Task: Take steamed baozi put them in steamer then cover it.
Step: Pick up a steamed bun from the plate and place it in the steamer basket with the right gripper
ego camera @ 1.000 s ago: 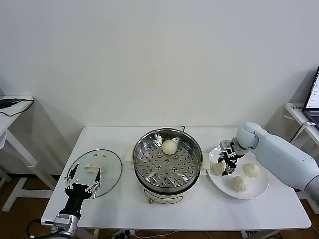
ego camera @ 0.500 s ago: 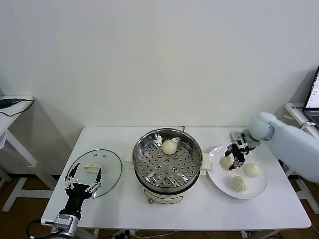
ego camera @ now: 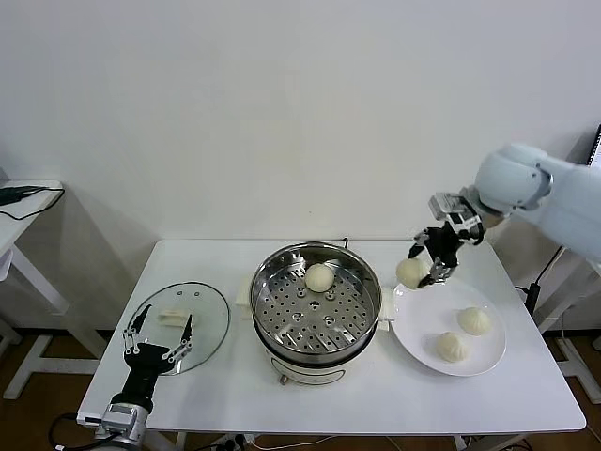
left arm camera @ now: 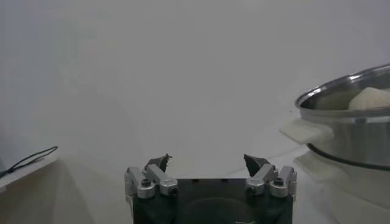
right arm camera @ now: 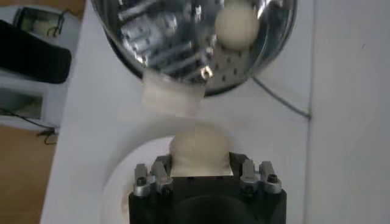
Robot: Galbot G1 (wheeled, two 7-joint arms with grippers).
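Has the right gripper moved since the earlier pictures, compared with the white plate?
Yes. The right gripper, shut on a baozi, has risen off the white plate and hangs above its rim nearest the steamer.

A white table (ego camera: 376, 399) stands against a plain white wall (ego camera: 282, 113), a round white plate (ego camera: 488, 352) near its right end. A second white table (ego camera: 19, 221) carrying a black cable (ego camera: 23, 195) sits at far left.

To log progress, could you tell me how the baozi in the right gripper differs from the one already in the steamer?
The held baozi is clamped in the right gripper, lifted above the plate edge; the steamer baozi rests on the perforated tray of the steamer, free of any gripper. Both are round, off-white and similar in size.
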